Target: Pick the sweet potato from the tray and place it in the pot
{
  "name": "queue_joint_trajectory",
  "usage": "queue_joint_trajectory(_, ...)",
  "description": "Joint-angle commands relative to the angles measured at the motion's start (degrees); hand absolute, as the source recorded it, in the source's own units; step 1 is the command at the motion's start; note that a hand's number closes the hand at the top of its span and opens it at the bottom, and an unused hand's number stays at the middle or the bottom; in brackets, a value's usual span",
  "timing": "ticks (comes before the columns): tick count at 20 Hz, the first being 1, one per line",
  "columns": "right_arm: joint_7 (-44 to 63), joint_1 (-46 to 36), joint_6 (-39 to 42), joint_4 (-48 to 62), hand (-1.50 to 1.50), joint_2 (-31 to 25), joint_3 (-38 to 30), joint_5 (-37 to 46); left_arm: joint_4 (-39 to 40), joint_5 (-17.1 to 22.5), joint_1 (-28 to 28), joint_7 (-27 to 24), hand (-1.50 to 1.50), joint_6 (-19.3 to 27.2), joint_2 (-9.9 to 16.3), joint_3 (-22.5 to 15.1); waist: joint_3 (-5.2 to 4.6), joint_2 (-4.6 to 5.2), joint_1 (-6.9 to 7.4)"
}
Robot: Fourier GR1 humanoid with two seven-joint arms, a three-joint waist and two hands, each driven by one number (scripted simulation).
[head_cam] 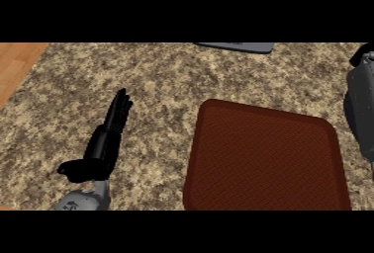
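Left of the brown tray (263, 158), on the speckled stone bench (146, 79): the left hand (110, 133), fingers straight and together, pointing away from the robot, thumb out to the side, holding nothing. Resting there, apart from the tray's left rim.

Right of the tray, at the view's right edge: a grey right forearm (359, 113) reaching up and away, its dark hand (363, 53) mostly cut off by the frame. Cannot tell whether those fingers are open or curled, nor whether anything sits inside them.

On the tray itself: only bare woven surface, no sweet potato to be seen. Not visible anywhere on the bench either. Possibly carried in the right hand, out of sight, though nothing here confirms that.

Beyond the tray, at the top edge: a sliver of a grey object (237, 47), too little showing to name.

Likely step in hand: transport toward the pot. Next called for: locating the pot's opening, lowering over it, then releasing.
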Motion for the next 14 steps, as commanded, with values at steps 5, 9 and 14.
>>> queue_joint_trajectory(5,13.82,-8.78,-0.32,12.08,1.5,-2.71,-4.24,8.48,-0.27,-0.5,-0.19,0.25,0.0,1.72,-0.56,0.83,0.13,-0.57,-1.46)
queue_joint_trajectory(9,15.64,-9.76,-2.27,15.54,1.5,-2.77,-6.57,10.78,-0.59,0.88,2.16,-1.01,0.0,0.37,0.84,2.15,0.13,-1.11,-2.55)
queue_joint_trajectory(14,14.17,-9.23,-5.57,18.51,1.5,-5.36,-10.27,11.84,-0.07,0.54,3.69,-1.34,0.0,1.16,0.71,2.58,0.19,-1.49,-4.72)
